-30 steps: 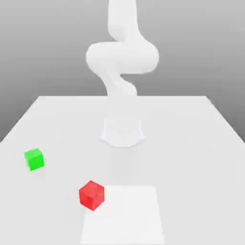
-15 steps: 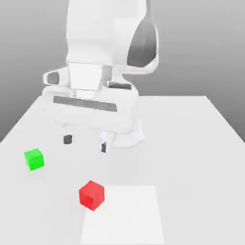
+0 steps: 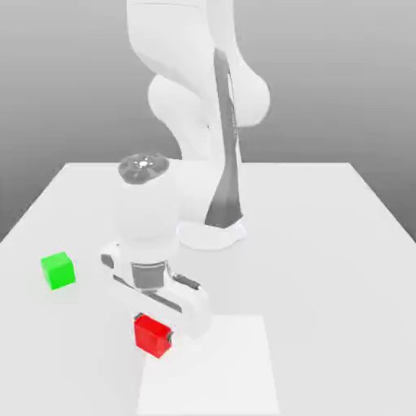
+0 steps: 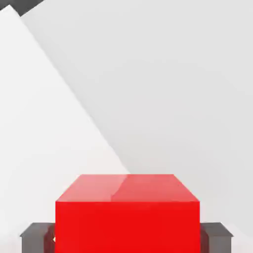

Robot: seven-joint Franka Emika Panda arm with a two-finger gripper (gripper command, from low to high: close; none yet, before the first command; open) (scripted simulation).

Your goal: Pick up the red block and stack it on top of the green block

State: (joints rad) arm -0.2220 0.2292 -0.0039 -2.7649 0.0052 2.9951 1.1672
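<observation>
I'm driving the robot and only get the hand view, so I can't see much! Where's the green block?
Observer: In the exterior view, the green block is on the table, toward the exterior view's left.
Child: Is the robot's base behind my red block?
Observer: Yes, the base is farther back than the red block.
Child: Is anything on top of the green one?
Observer: No, its top is bare.

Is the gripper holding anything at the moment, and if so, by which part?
Yes, the red block, gripped by two opposite side faces.
</observation>
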